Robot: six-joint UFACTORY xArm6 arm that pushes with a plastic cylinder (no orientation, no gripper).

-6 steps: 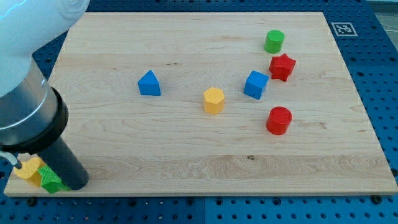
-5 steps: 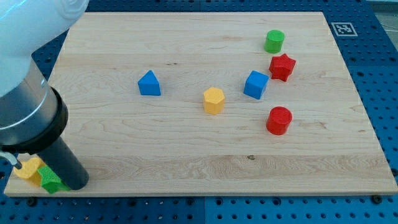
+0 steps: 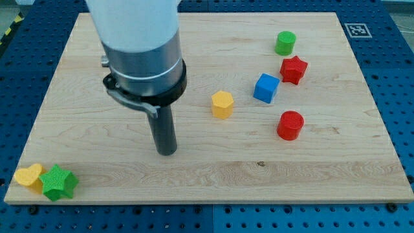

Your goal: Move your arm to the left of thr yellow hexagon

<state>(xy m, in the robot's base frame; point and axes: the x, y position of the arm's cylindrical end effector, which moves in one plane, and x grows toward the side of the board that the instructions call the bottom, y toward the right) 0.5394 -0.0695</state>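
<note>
The yellow hexagon (image 3: 222, 104) stands near the middle of the wooden board (image 3: 213, 175). My tip (image 3: 167, 153) rests on the board to the view's left of it and lower down, well apart from it. The arm's body hides the spot where the blue triangle block stood in the earlier frames. A blue cube (image 3: 266, 88) sits to the view's right of the hexagon.
A green cylinder (image 3: 284, 43), a red star (image 3: 293, 69) and a red cylinder (image 3: 290, 125) stand at the view's right. A yellow heart (image 3: 27, 176) and a green star (image 3: 58, 183) touch each other at the bottom left corner.
My tip has jumped from the bottom left corner, beside the green star and yellow heart, to the right and up toward the middle. The arm now covers the blue triangle's place.
</note>
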